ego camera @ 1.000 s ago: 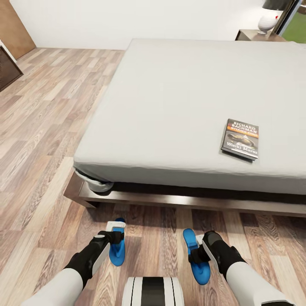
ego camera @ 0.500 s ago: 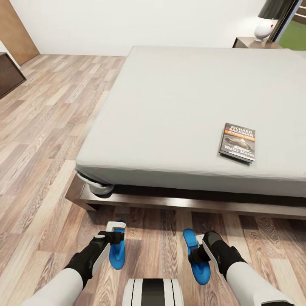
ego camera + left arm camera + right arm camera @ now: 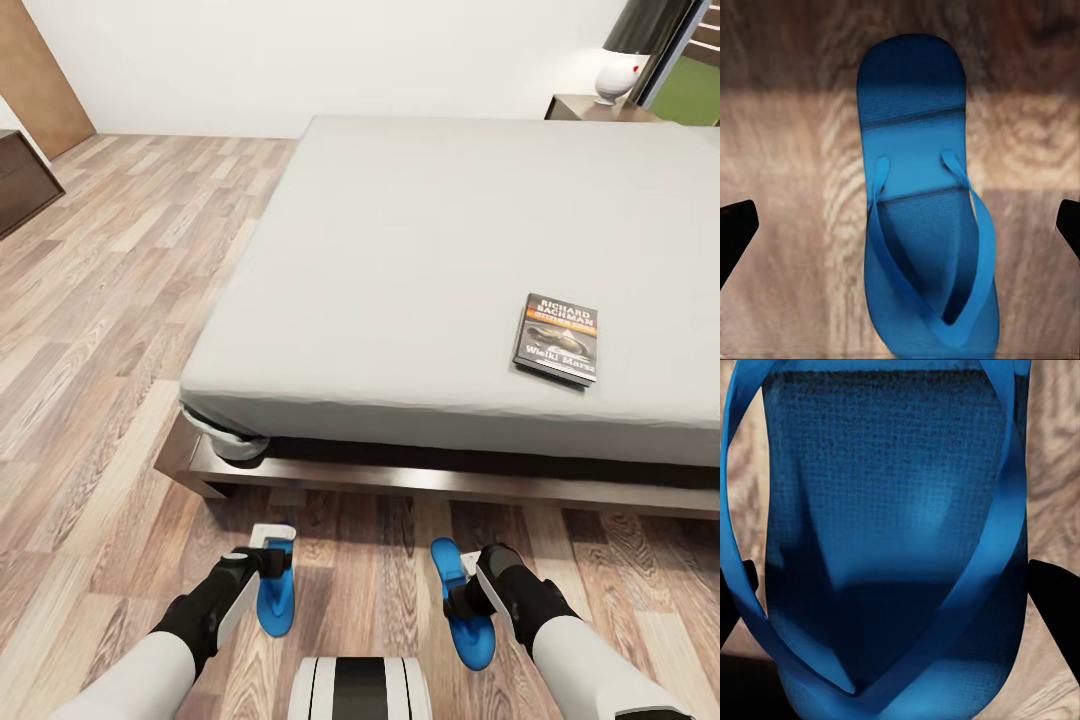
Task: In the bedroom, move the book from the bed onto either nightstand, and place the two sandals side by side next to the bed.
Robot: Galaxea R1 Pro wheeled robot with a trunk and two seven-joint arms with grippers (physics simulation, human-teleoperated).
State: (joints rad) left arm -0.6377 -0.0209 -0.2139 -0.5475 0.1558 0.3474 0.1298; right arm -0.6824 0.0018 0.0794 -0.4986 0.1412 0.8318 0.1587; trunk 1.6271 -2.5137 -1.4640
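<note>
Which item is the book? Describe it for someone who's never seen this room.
Start at the large bed with the light-grey mattress. On its near right part, close to the foot edge, the book lies flat. It is a thin dark paperback with white lettering and an orange band, the one thing on the mattress; one blue sandal lies on the floor, the other is in the robot's right gripper.

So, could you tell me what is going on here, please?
The robot stands at the foot of the bed, one blue sandal under its left arm on the wood floor, the other held in its right gripper. The left gripper sits open above the left sandal; the right gripper is close around the right sandal, holding it. The book lies on the mattress, not yet moved.
</note>
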